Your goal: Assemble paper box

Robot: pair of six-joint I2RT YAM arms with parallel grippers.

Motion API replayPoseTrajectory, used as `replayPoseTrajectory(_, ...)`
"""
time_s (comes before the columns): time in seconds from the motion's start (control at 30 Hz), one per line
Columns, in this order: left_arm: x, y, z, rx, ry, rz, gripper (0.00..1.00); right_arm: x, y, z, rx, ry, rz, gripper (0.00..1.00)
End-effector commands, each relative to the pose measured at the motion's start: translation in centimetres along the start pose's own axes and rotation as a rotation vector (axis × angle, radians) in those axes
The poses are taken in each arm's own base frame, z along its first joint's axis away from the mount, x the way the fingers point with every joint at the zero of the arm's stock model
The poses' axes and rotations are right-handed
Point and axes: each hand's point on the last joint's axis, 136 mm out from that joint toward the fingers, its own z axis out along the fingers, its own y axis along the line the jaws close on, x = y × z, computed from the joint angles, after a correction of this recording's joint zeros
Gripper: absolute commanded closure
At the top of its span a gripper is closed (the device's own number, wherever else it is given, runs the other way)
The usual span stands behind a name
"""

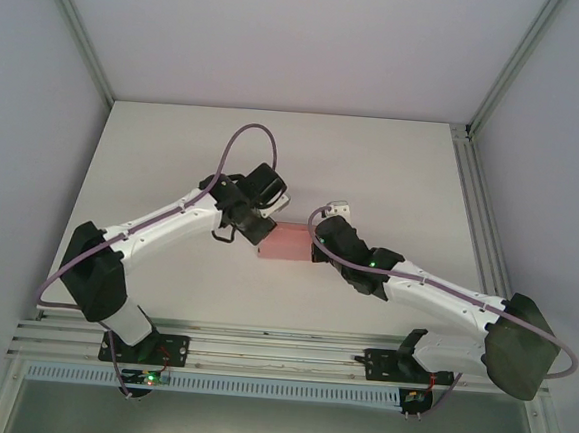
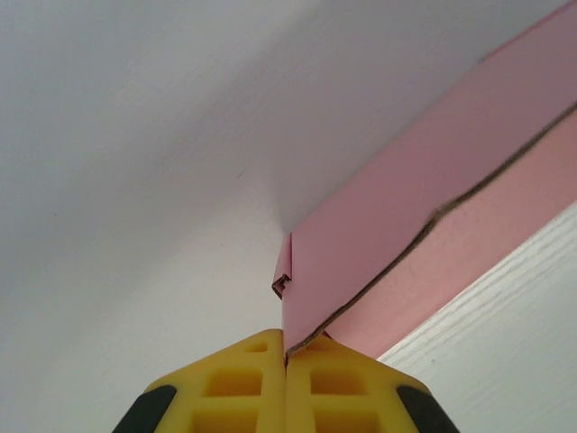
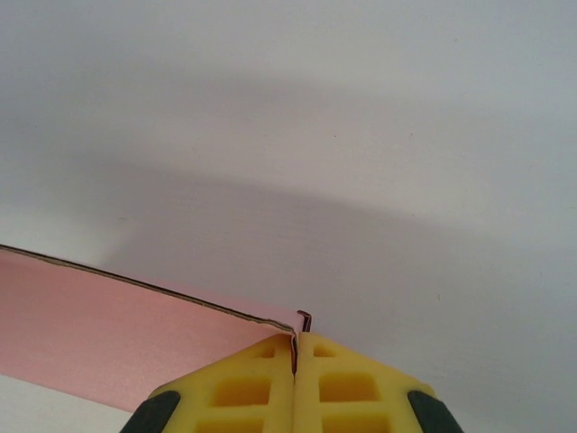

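The white worktop (image 1: pixel 175 147) fills the middle of the overhead view, inside a frame of aluminium rails. The left arm (image 1: pixel 158 224) and the right arm (image 1: pixel 434 288) both reach inward from their bases at the near edge and meet near the worktop's centre. Between them is the paper box (image 1: pixel 289 243), a partly folded pink piece of thin card, with an arm at each of its short ends. The left gripper (image 2: pixel 286 347) is clamped on the box: its yellow fingers (image 2: pixel 234 383) are pressed together, with a corner of the pink card pinched in the seam between them. From there, two layers of card run up and to the right with a dark cut edge between them. The right gripper (image 3: pixel 295 347) is likewise pressed together on the box's opposite end, where the card's edge enters between its fingers. A small folded tab (image 2: pixel 282 281) sticks out at the corner just above the left gripper.
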Motion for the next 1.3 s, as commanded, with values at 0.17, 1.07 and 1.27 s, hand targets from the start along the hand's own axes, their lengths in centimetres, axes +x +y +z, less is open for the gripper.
replayPoseTrajectory(0.17,-2.9,0.7,0.3,0.034,-0.032,-0.372,1.00,2.7,0.1,0.2,0.019,0.096,-0.060,1.00)
replayPoseTrajectory(1.07,1.3,2.5,5.0,0.011,0.023,-0.378,1.00,3.8,-0.2,0.5,0.014,0.084,-0.089,1.00)
replayPoseTrajectory(1.27,3.2,1.5,5.6,-0.011,-0.001,-0.325,1.00,4.3,0.1,0.5,-0.044,0.015,-0.155,1.00)
